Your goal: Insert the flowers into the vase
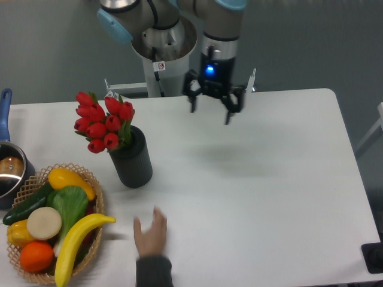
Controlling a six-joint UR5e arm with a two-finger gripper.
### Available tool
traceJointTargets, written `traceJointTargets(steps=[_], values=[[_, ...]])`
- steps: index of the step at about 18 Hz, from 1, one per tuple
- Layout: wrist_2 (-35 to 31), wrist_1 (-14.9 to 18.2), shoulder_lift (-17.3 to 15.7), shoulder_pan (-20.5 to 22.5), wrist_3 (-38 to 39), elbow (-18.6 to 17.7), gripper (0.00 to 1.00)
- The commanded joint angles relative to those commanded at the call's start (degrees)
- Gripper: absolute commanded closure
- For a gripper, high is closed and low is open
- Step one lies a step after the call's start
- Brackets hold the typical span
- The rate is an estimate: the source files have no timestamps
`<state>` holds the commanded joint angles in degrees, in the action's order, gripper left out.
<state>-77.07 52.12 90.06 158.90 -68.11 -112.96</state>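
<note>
**Flowers seated in vase; gripper empty above table**

Fixed camera: the flowers [103,124] stand in the vase [133,158] at table left, the bunch leaning left over the rim. The gripper [210,111] hangs above the white table [269,191], well right of the vase, fingers spread wide, holding nothing. A wicker basket [96,209] of fruit and vegetables sits front left, a blue-handled pot [9,170] at the left edge. A person's hand [151,233] reaches in over the table from the front edge.
</note>
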Motion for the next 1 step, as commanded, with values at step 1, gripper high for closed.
traceJointTargets(steps=[1], values=[[-2.19,0.09,2.55,0.61,0.00,2.37,0.00]])
